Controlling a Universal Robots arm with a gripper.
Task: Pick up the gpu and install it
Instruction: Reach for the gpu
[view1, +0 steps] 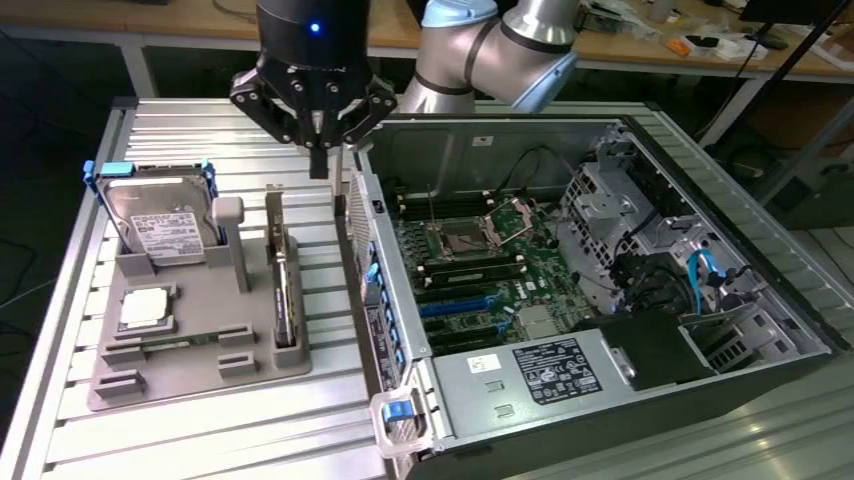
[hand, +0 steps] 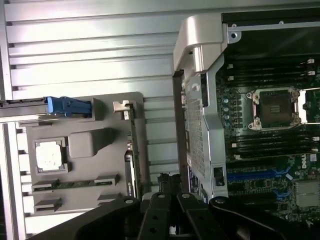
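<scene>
The gpu (view1: 280, 285) stands on its long edge in a slot of the grey holder (view1: 200, 375), a thin dark card with a silvery bracket at its far end. In the wrist view the gpu (hand: 131, 150) shows as a narrow strip along the holder's edge. My gripper (view1: 319, 160) hangs above the table, beside the card's length and between the holder and the case wall. Its fingers are shut with nothing between them. From the wrist, the gripper (hand: 167, 181) sits over the gap beside the card.
The open computer case (view1: 400, 400) lies at the exterior view's right, with the motherboard, empty CPU socket (view1: 470, 238) and blue slots (view1: 461, 305) exposed. The holder also carries a hard drive (view1: 160, 228) with blue handles and a square CPU chip (view1: 144, 308).
</scene>
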